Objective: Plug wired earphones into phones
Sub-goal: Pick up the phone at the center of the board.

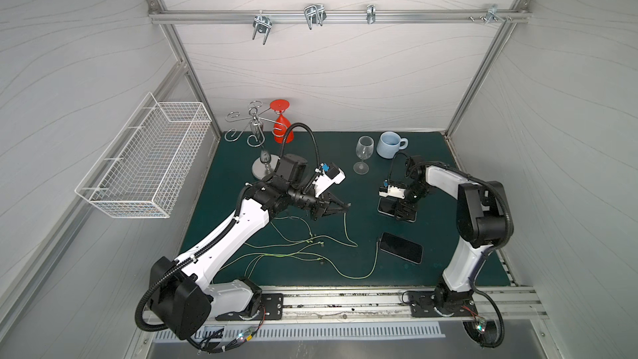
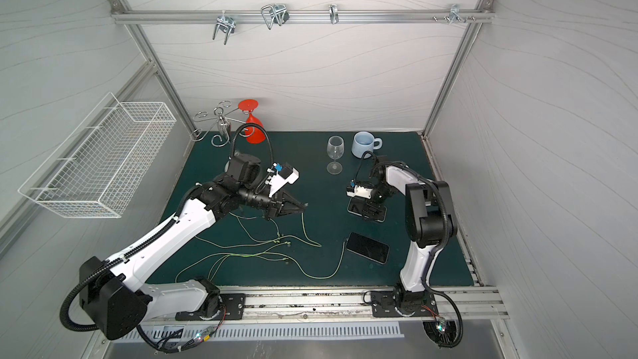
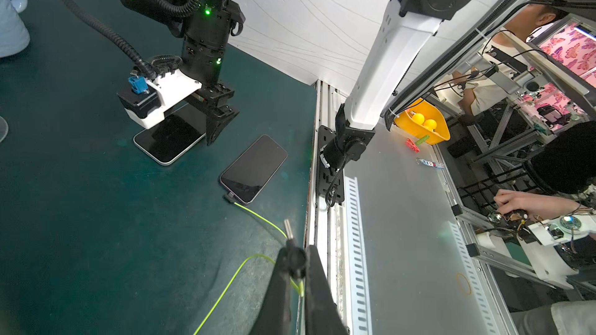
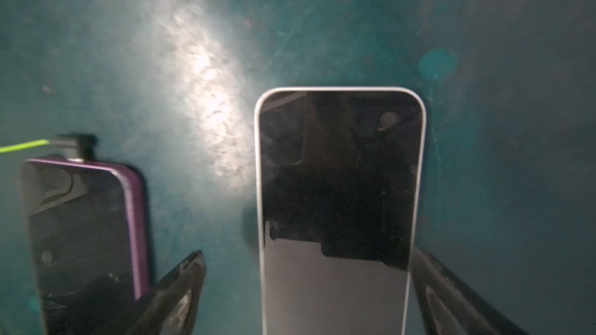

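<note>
Pinching a dark, metal-tipped plug (image 3: 288, 227) in closed jaws, the left gripper (image 1: 346, 206) hangs over mid-mat, and the plug's thin yellow-green cord (image 1: 346, 227) droops to the green mat (image 1: 345, 170).

The right gripper (image 4: 308, 254) stands with jaws wide apart astride the silver phone (image 4: 338, 156). One finger (image 4: 180, 285) is clear of its edge and the other is close beside it. From above, the wrist and its white camera block hide much of that phone.

Two phones lie flat, glossy black and round-cornered. Nearer the front rail is the purple phone (image 1: 401, 247), with a plug already seated in its end. Two earphones (image 1: 303, 248) cross in a loose tangle between the arms. The buds are too small to count with confidence.

Behind the right gripper stand one clear wine glass (image 1: 364, 155) and one pale blue mug (image 1: 390, 145), both upright. At the back left, one red glass (image 1: 283, 126) hangs upside down on a chrome wire rack (image 1: 255, 129). One white mesh basket (image 1: 148, 160) is fixed to the left wall, and four metal hooks (image 1: 314, 15) hang on the rear rail.
</note>
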Controlling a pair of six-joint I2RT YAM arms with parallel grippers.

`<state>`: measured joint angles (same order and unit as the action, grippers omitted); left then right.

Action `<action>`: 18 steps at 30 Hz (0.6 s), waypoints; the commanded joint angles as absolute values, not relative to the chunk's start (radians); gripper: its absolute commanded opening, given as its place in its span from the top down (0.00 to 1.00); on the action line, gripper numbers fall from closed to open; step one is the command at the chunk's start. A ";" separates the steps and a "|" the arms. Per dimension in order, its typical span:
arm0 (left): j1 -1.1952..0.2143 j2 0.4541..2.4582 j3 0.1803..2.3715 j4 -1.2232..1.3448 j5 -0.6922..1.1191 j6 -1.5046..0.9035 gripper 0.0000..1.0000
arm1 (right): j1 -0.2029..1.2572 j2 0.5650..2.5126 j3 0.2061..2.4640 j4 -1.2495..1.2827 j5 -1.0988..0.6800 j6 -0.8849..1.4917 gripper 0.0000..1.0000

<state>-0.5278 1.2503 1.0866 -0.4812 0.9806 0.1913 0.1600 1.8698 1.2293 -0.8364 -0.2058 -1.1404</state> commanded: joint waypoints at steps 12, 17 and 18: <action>-0.524 1.237 1.098 -0.529 0.998 0.230 1.00 | 0.168 1.920 1.197 -0.863 -0.135 -1.240 0.01; -0.524 1.240 1.101 -0.531 0.989 0.227 1.00 | 0.176 1.936 1.173 -0.835 -0.113 -1.249 0.01; -0.525 1.241 1.102 -0.526 0.989 0.227 1.00 | 0.180 1.942 1.180 -0.846 -0.115 -1.249 0.02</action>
<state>-0.5270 1.2533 1.0859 -0.5255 0.9802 0.2058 0.1696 1.8816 1.2217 -0.8108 -0.1318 -1.2201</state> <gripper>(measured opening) 0.075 0.988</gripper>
